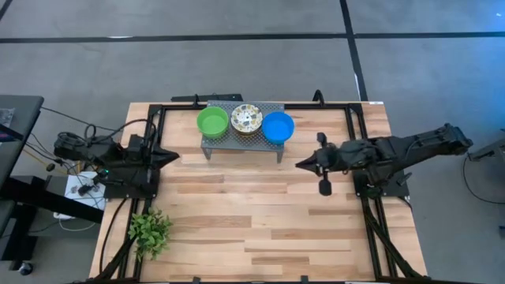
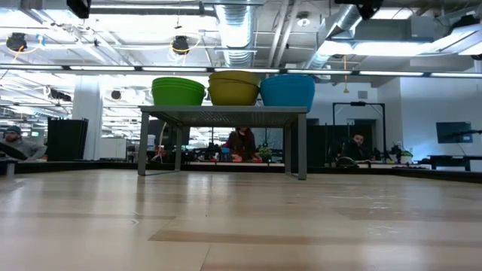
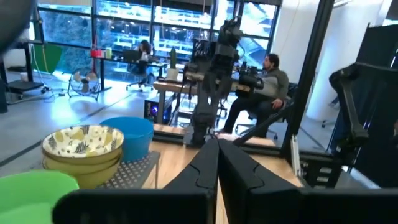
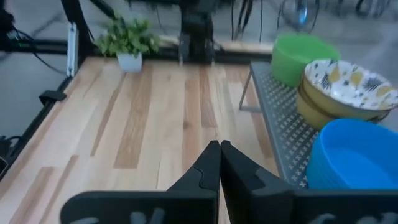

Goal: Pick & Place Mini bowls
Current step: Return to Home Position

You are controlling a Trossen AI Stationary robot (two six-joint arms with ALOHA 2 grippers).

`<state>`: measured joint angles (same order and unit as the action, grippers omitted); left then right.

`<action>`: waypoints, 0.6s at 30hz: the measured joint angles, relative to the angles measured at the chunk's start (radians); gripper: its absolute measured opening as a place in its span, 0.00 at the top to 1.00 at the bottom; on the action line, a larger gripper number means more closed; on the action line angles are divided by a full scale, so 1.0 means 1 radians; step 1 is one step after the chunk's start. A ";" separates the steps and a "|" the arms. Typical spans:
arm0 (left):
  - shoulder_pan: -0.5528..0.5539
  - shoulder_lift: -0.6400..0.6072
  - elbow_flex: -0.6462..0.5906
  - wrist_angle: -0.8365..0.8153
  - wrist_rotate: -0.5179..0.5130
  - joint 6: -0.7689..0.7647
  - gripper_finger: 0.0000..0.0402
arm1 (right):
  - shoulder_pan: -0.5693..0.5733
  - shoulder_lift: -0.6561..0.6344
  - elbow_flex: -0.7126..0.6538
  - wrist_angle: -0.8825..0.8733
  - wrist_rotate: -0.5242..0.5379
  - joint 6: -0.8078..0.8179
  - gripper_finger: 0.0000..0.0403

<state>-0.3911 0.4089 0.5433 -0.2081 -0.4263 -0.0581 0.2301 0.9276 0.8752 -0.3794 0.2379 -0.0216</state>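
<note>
Three stacks of mini bowls stand by their bases on a small grey metal rack (image 1: 241, 142) at the table's far middle: green (image 1: 212, 121), white floral with yellow outsides (image 1: 246, 118) and blue (image 1: 278, 126). In the low view they show as green (image 2: 178, 90), yellow (image 2: 235, 88) and blue (image 2: 287, 90) stacks on the rack (image 2: 223, 114). My left gripper (image 1: 175, 156) is shut, hovering left of the rack. My right gripper (image 1: 300, 165) is shut, hovering right of the rack near the blue stack (image 4: 354, 155). Neither touches a bowl.
A small leafy plant in a white pot (image 1: 149, 231) stands near the table's near left corner. Bare wooden tabletop (image 1: 252, 213) stretches in front of the rack. Black frame rails (image 1: 363, 150) run along the table's sides. People sit at desks in the room beyond.
</note>
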 joint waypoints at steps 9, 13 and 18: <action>0.000 -0.133 -0.215 0.133 0.012 -0.014 0.98 | -0.004 -0.228 -0.288 0.234 -0.004 -0.032 1.00; 0.000 -0.195 -0.284 0.157 0.016 -0.006 0.98 | -0.004 -0.310 -0.406 0.322 -0.015 -0.044 1.00; 0.001 -0.266 -0.332 0.176 0.017 0.002 0.98 | -0.004 -0.415 -0.528 0.415 -0.058 -0.066 1.00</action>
<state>-0.3897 0.1434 0.2109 -0.0323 -0.4092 -0.0563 0.2264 0.5128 0.3469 0.0360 0.1794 -0.0872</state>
